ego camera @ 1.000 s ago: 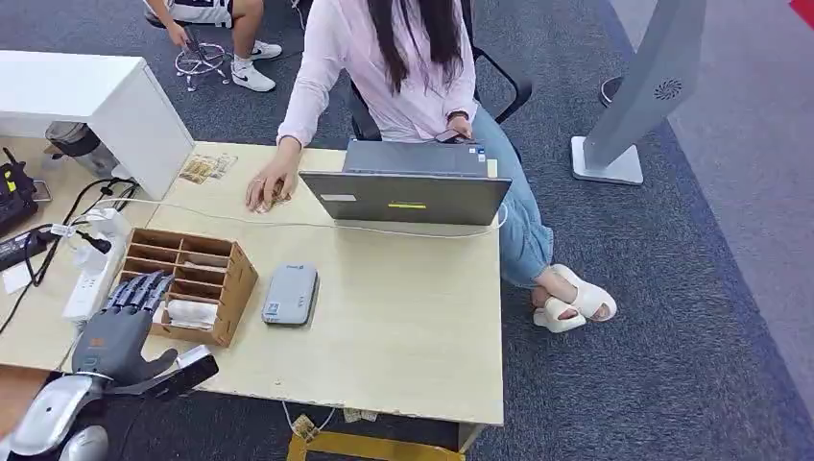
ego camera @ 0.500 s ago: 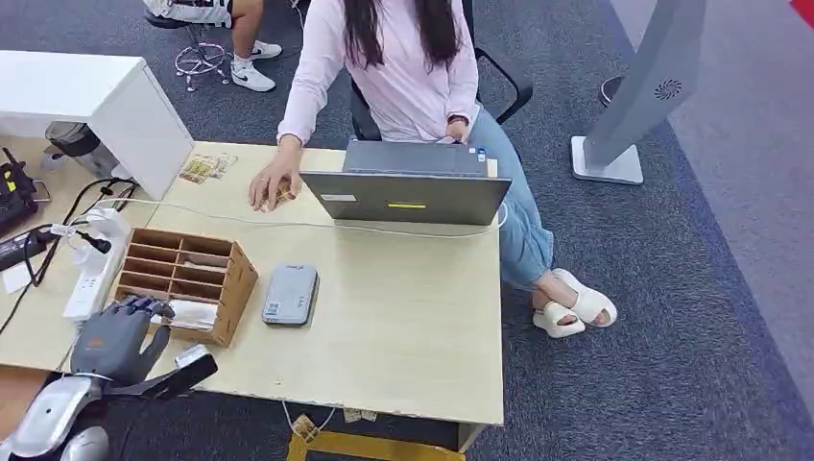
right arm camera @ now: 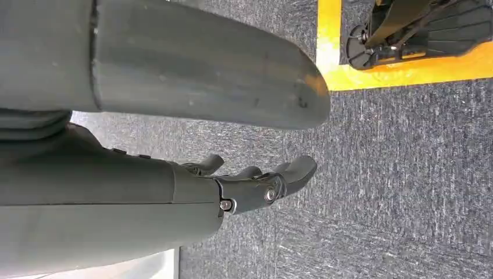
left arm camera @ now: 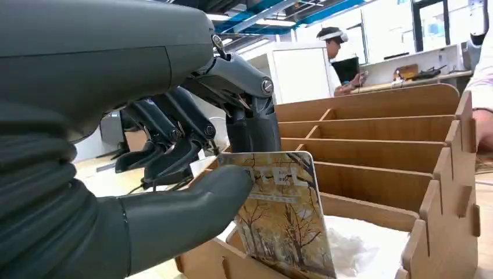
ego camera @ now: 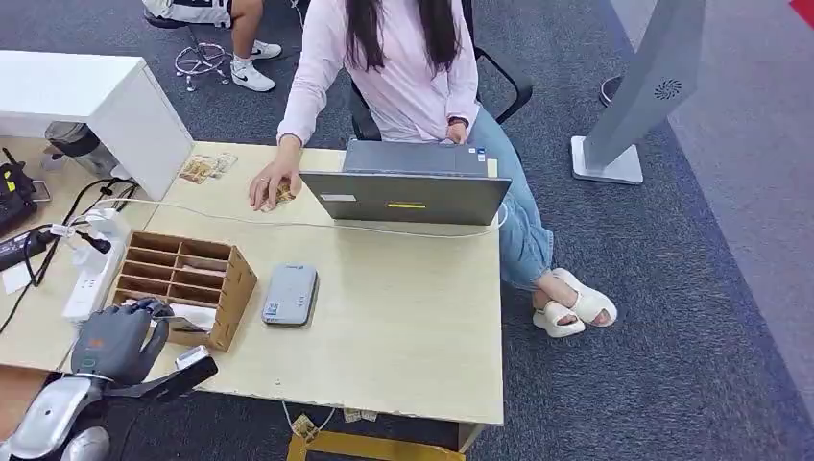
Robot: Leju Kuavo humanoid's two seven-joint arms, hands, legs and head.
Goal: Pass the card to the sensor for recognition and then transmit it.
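Left hand: pinched the card — at the wooden organizer's near compartment.
Right hand: fingers apart, seemingly holding nothing.

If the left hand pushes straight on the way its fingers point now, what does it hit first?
Probably the slotted wooden organizer box: the left hand, pinching the autumn-tree printed card, points into its nearest compartment, so the first wooden divider behind the card comes first. Depth is unclear.

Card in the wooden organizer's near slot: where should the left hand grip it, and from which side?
By its upper edge, from above on the robot's side. The card stands tilted in the wooden organizer, only its top clear of the wall. The left hand already pinches it there, thumb on the printed face, fingers behind. Lifting upward looks best.
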